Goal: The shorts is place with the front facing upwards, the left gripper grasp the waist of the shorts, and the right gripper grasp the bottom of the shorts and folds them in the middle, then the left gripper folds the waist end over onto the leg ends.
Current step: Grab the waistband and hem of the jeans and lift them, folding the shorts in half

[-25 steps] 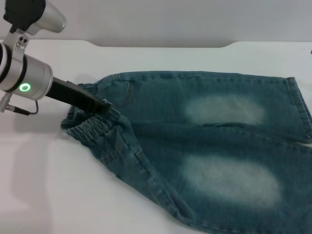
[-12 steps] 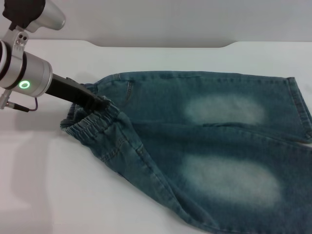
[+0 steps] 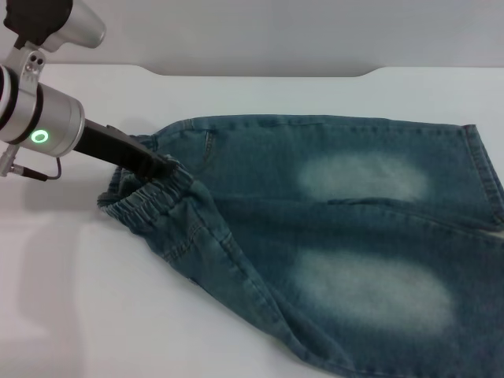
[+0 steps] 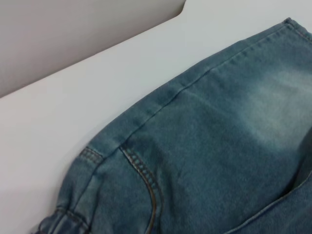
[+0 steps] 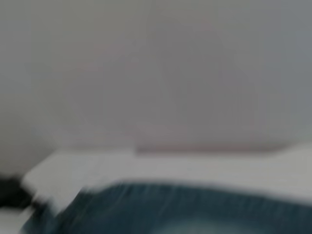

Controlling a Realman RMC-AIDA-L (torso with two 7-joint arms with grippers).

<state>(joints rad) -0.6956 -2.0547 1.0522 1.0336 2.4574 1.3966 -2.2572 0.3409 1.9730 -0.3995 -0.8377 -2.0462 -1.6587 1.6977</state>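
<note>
The shorts (image 3: 331, 236) lie across the white table (image 3: 79, 315), long axis running from the waist end (image 3: 150, 197) at left centre to the leg ends (image 3: 484, 173) at the right edge. The left gripper (image 3: 161, 168) pinches the bunched waistband, lifting it slightly. The right gripper is out of sight. Nothing blocks the fold rightward.

White tabletop (image 3: 118, 315), plain & matte, shows around the shorts in head view. Far edge has a shallow recess w/ rounded corners toward the middle. Grey wall (image 3: 276, 31) behind far edge, bare. Left wrist view: same white tabletop (image 4: 73, 112) w/ grey wall (image 4: 73, 29) past its edge
</note>
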